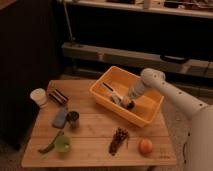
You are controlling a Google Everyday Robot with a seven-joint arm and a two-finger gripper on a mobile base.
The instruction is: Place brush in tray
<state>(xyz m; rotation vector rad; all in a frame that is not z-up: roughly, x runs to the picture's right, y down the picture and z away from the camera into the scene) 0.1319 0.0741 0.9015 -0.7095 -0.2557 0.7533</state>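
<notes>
White arm, rounded joints, dim warm light.

Arm casing smooth, off-white, glossy in places; broad bulky segment fills the lower right corner, tapering to a slimmer tube. Ball-like joint housing at the bend, same pale shell, faint seam around it. Forearm narrows into a greyer, darker wrist section. Claw [128,103] at the tip sits inside the orange-yellow bin, small and dark against the pale wrist; detail there too murky to read. No cables can be made out on the shell, only small dark dots.
</notes>
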